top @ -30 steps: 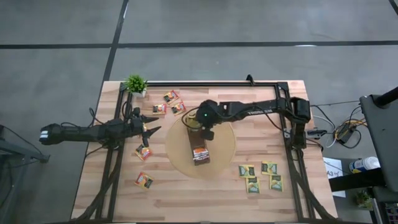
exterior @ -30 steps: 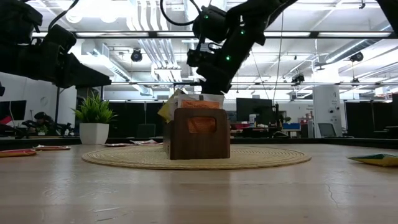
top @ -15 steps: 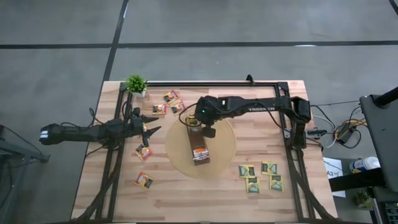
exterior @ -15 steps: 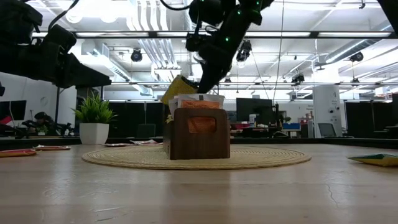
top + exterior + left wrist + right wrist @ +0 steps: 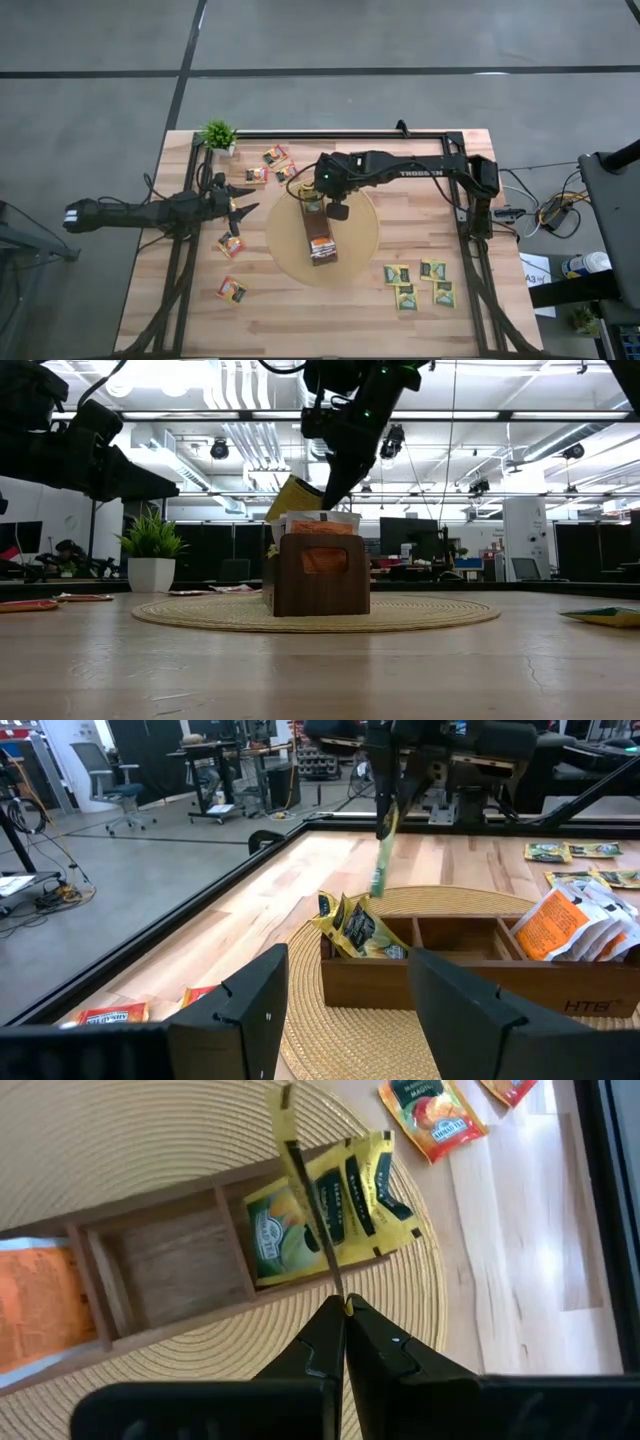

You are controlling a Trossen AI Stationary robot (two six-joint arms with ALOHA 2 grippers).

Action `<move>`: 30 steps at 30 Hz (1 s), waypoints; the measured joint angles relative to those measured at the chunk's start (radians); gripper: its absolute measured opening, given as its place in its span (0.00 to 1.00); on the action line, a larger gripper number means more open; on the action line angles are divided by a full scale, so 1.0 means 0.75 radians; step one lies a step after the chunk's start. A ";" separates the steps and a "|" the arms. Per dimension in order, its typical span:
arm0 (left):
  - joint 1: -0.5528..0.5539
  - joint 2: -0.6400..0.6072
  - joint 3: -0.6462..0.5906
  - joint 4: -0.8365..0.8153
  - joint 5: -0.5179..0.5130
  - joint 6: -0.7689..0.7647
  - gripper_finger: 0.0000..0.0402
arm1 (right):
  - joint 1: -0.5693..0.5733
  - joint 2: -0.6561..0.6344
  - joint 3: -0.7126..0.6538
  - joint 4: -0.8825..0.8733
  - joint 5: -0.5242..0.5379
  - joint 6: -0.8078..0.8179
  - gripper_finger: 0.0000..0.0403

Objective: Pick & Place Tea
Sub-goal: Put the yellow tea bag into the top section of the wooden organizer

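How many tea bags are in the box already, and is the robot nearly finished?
Not nearly. The wooden box holds orange sachets at one end and several green-and-yellow sachets at the other. The right gripper pinches a yellow sachet above the box. Four sachets and other loose sachets lie on the table. The left gripper waits open.

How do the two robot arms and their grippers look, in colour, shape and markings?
Both arms are dark, nearly black, slim and jointed. The right arm carries white lettering along its long link and a small green light near the wrist. The left arm has a pale band near its outer end. The left gripper has two flat, broad dark fingers; the right gripper has narrow dark fingers tapering to a point.
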 joint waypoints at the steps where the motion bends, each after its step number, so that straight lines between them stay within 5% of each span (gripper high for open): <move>1: 0.000 0.000 0.000 0.000 0.000 0.000 0.50 | 0.000 0.000 0.004 0.000 -0.003 0.002 0.02; 23: -0.001 0.000 0.000 0.000 0.000 0.000 0.50 | 0.000 0.006 0.018 -0.040 -0.048 0.046 0.02; 30: -0.001 0.000 0.000 0.000 0.000 0.000 0.50 | 0.000 0.006 0.016 -0.030 -0.168 0.045 0.08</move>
